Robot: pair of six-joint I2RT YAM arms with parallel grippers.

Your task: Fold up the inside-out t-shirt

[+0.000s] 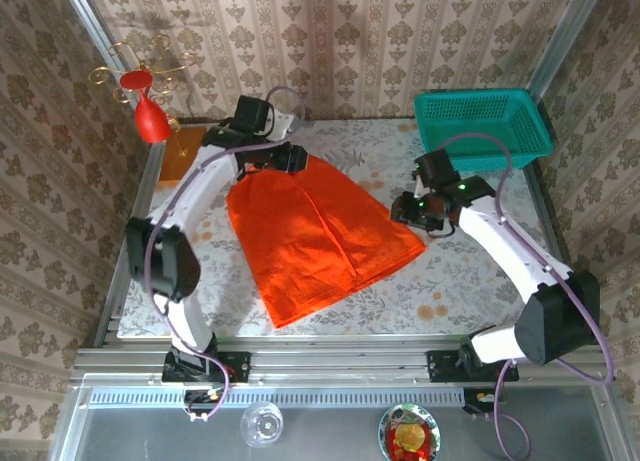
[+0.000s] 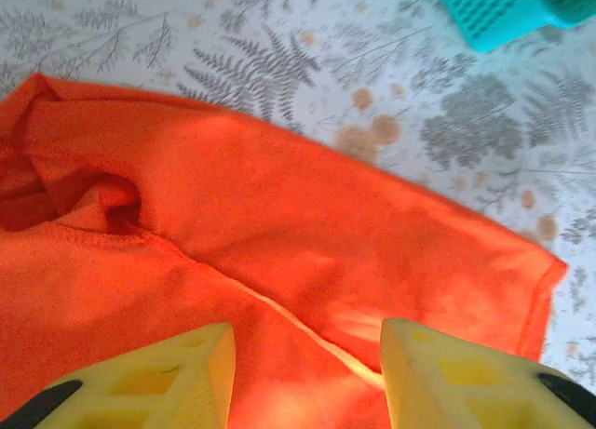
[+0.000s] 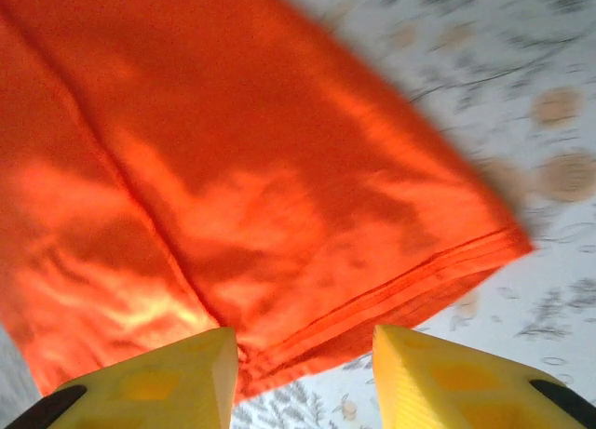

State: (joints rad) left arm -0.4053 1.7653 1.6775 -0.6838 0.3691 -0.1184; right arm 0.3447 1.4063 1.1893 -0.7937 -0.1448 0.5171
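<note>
The inside-out t-shirt (image 1: pixel 320 236) lies folded lengthwise on the fern-patterned table, narrow at its far end and wide at its near hem. My left gripper (image 1: pixel 277 162) hovers at the shirt's far end. In the left wrist view its yellow fingers (image 2: pixel 172 378) stand apart over the t-shirt (image 2: pixel 279 206), above a seam, with nothing pinched between them. My right gripper (image 1: pixel 414 212) is at the shirt's right hem corner. In the right wrist view its jaws are open over the t-shirt's (image 3: pixel 242 159) hemmed edge, which lies flat on the table.
A teal basket (image 1: pixel 482 124) stands at the back right and also shows as a teal basket (image 2: pixel 507 10) corner in the left wrist view. A red ornament on a gold wire stand (image 1: pixel 150 116) and an orange board (image 1: pixel 185 153) sit at the back left.
</note>
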